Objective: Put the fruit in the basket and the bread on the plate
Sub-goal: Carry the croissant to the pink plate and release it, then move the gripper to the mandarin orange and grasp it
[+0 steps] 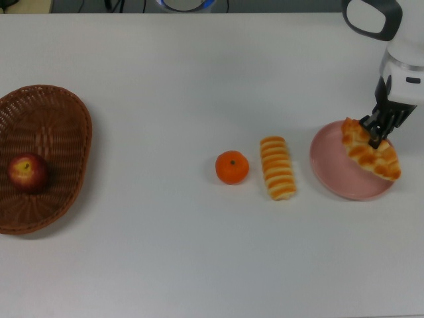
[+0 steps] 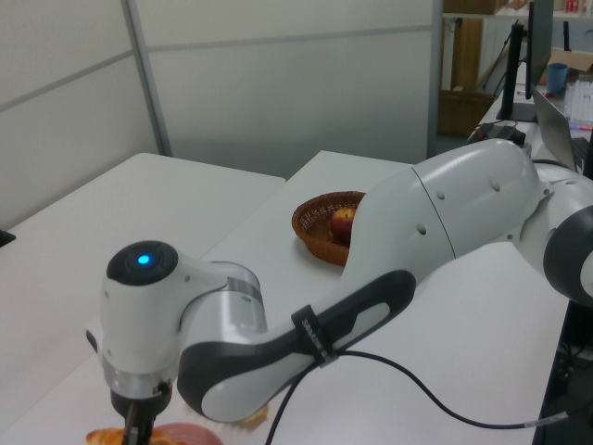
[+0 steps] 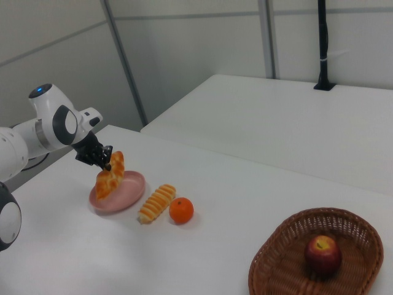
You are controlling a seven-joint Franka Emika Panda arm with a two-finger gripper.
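1. Bread comes first: the braided roll (image 1: 371, 150) is pinched between the two fingers of the gripper (image 1: 375, 137), which grips it near its middle
2. Seen in the right view, this roll hangs tilted over the pink plate (image 1: 338, 169), with its low end down by the plate; I cannot tell if it touches
3. In the top view the roll lies slanted over the top view's right part of the plate, and its far tip sticks out past the rim
4. The white robot arm (image 2: 389, 269) comes down to the plate from the top view's upper right corner
5. The striped roll (image 1: 277, 167) lies flat on the white table (image 1: 199, 79), just beside the plate on the top view's left, not touching it
6. The tangerine (image 1: 232, 167) sits on the table just past the striped roll, a bit farther from the plate, with a small gap between them
7. The wicker basket (image 1: 63, 119) is well apart from the plate, at the far edge on the top view's left
8. The red apple (image 1: 27, 172) rests inside the basket, near its middle
9. In the left view the picture's bottom edge cuts off most of the plate, and only a bit of the braided roll and the plate peek out at the bottom
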